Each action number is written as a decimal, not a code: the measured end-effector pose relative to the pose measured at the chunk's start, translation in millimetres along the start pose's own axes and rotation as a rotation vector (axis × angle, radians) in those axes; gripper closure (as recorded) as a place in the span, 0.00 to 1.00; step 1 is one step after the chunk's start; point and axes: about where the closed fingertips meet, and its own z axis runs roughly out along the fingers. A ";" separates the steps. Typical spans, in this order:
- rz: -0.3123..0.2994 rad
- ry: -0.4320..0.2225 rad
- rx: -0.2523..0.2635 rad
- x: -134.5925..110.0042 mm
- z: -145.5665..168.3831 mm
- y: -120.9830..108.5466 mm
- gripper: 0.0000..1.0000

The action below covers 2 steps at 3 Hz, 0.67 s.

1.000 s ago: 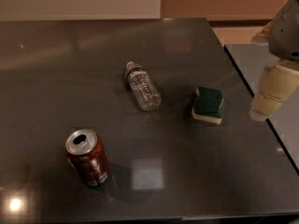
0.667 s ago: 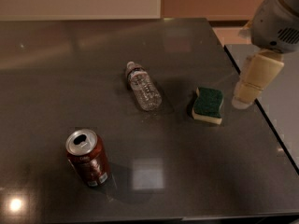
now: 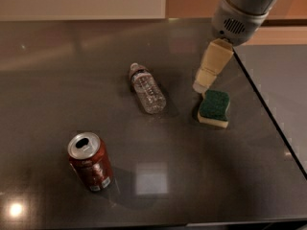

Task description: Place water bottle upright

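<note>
The water bottle (image 3: 147,88) is a small clear ribbed plastic bottle. It lies on its side near the middle of the dark table (image 3: 57,80), its cap end pointing to the far left. My gripper (image 3: 200,86) hangs from the grey arm at the upper right. It is above the table, to the right of the bottle and just above the sponge's far edge. It holds nothing.
A green and yellow sponge (image 3: 214,108) lies right of the bottle, under the gripper tip. An opened brown-red soda can (image 3: 90,161) stands upright at the front left. The table's right edge (image 3: 268,114) runs diagonally to the right of the sponge.
The arm has swung in from the right edge, leftward and farther over the table, to just above the sponge. The bottle, can and sponge have not moved.
</note>
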 end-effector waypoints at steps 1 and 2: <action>0.124 0.007 -0.030 -30.3 25.4 -6.5 0.00; 0.237 0.015 -0.042 -59.0 42.0 -9.9 0.00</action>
